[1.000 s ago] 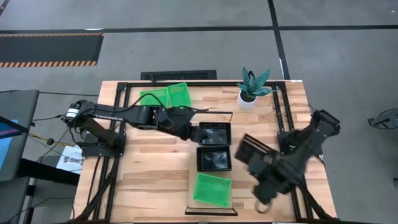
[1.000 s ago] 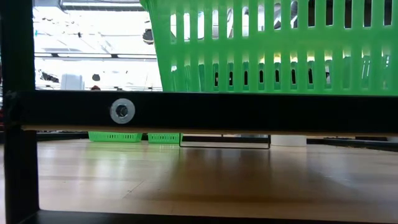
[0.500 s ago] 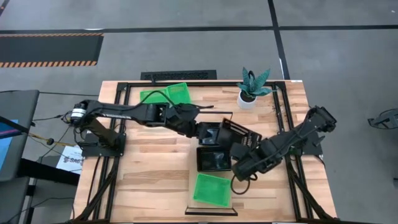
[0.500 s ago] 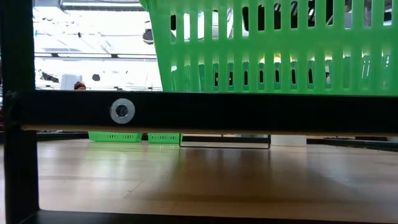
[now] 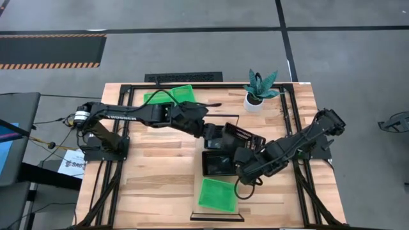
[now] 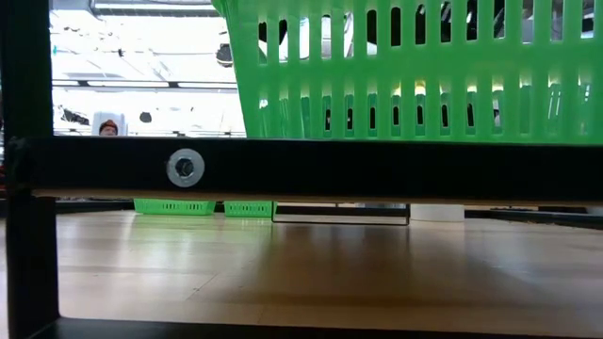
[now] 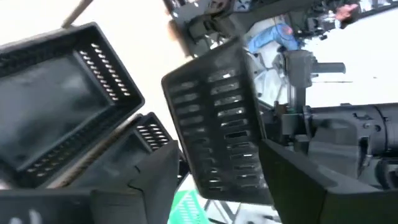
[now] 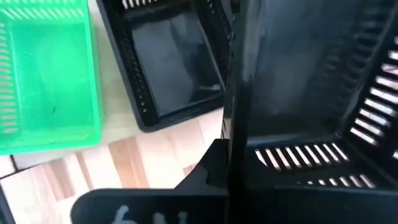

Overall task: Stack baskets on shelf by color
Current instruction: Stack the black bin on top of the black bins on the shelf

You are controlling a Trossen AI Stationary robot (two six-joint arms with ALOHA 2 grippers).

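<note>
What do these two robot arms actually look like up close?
Both arms are dark, nearly black, built from jointed tube-like segments. The left arm has a small silvery part and thin cables near its base. The right arm looks bulkier at its joints. Each ends in two flat dark fingers.

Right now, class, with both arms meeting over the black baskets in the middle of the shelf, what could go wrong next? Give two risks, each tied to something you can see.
1. The right gripper holds a black perforated plastic basket tilted above the black basket on the pale wooden shelf; it could drop in crooked rather than nest.
2. The left gripper is crowded against the same tilted basket, so the arms could collide or knock it toward the bright green mesh basket.
</note>
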